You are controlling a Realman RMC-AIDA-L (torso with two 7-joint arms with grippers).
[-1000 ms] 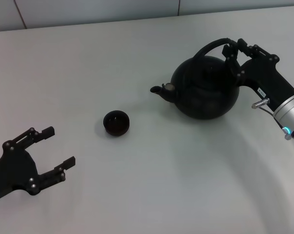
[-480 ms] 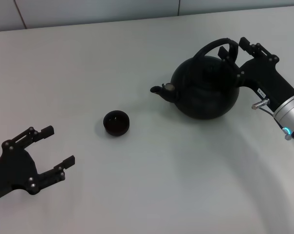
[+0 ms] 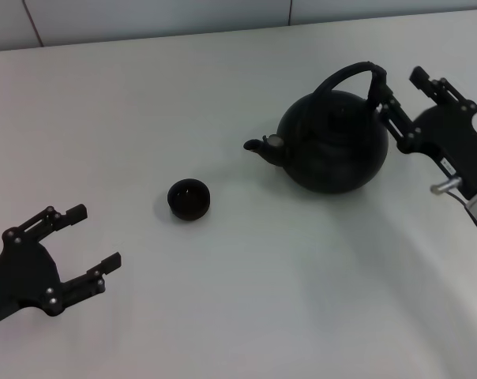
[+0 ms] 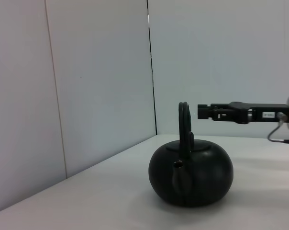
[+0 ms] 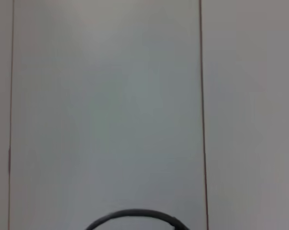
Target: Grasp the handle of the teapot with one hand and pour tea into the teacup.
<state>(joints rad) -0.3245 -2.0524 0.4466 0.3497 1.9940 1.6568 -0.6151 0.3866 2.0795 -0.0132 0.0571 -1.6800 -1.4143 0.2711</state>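
**Right gripper open beside the handle, nothing held**

Going left to right: our left gripper (image 3: 87,238) is parked and spread above the desk (image 3: 246,284). The teacup (image 3: 189,198) stands apart from the teapot (image 3: 333,142), whose spout points left at it; its long axis runs spout-to-back. The handle (image 3: 351,75) arches upright. Our right gripper (image 3: 400,85), fingers apart, sits just beside it. We should draw back from the arch.
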